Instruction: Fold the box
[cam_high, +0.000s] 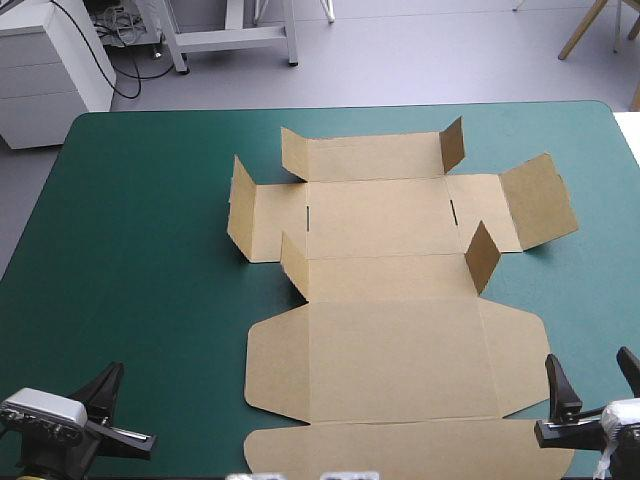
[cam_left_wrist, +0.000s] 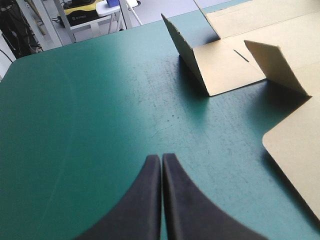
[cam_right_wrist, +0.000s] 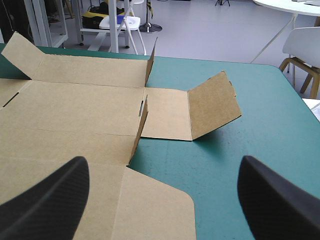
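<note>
The left gripper (cam_left_wrist: 161, 162) hangs over the teal-green cover (cam_left_wrist: 90, 130), fingers pressed together; the brown box (cam_left_wrist: 235, 70) lies ahead, flaps raised.

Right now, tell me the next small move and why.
Probably advance the open right gripper toward the raised right side flap of the box: it lies mostly flat, neither gripper holds it, and the left gripper is shut, off the board.

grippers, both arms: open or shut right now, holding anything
Left black-finned gripper: jaws shut, empty, over the teal-green table cover.
Right black-finned gripper: jaws open, empty, beside the brown cardboard box.
</note>
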